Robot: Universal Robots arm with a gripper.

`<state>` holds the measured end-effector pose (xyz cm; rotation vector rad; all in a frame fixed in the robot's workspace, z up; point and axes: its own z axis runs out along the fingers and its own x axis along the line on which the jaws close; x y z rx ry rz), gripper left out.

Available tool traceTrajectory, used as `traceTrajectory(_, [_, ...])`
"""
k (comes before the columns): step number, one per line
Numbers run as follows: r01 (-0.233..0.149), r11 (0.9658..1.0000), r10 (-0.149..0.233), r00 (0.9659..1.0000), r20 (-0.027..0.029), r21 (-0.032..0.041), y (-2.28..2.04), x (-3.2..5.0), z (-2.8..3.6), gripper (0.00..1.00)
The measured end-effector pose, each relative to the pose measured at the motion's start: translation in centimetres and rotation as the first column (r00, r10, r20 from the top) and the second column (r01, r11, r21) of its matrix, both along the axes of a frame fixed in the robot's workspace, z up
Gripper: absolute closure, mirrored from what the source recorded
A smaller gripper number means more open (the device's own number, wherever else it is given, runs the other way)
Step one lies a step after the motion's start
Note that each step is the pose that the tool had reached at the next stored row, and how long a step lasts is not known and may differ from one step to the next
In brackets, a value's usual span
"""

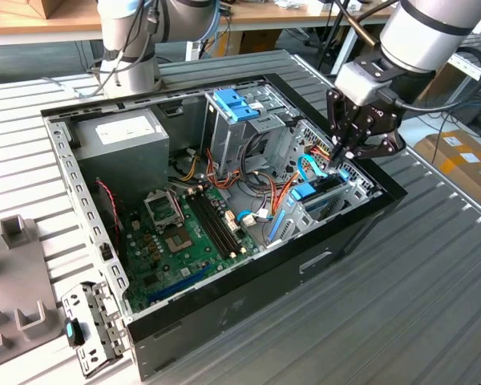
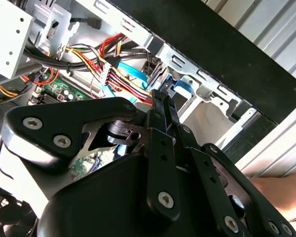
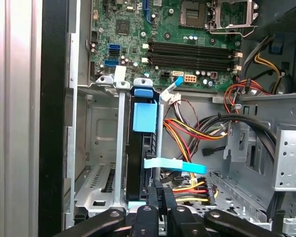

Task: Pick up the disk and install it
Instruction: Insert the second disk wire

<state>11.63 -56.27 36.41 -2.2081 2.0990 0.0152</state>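
Note:
The disk [image 3: 140,158] stands on edge in the metal drive bay [image 3: 96,148] at the front corner of the open computer case, a blue plastic rail [image 3: 144,117] along its upper side. In the exterior view the disk [image 1: 325,189] sits in that bay at the case's right end. My gripper [image 1: 339,157] hangs right over it with its fingers nearly closed. In the first wrist view the gripper [image 3: 158,193] meets the disk's near end, beside the cable plugs. In the second wrist view the fingertips [image 2: 159,97] are nearly closed, most likely on something thin between them.
A light-blue flat cable [image 3: 175,165] and a red-yellow-black wire bundle [image 3: 197,133] run close beside the bay. A grey power supply [image 1: 124,132], a tall cage with a blue cap [image 1: 236,104] and the motherboard [image 1: 184,233] sit inside the case. A loose metal bracket [image 1: 92,325] lies on the table.

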Motion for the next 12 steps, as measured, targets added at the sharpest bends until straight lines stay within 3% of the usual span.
traceTrajectory(3, [0.0, 1.0, 0.0, 1.0, 0.0, 0.0003, -0.27, -0.15, -0.11, 0.84])
traceTrajectory(12, [0.002, 1.0, -0.002, 1.0, 0.0, 0.0002, -0.37, -0.18, -0.37, 0.84])
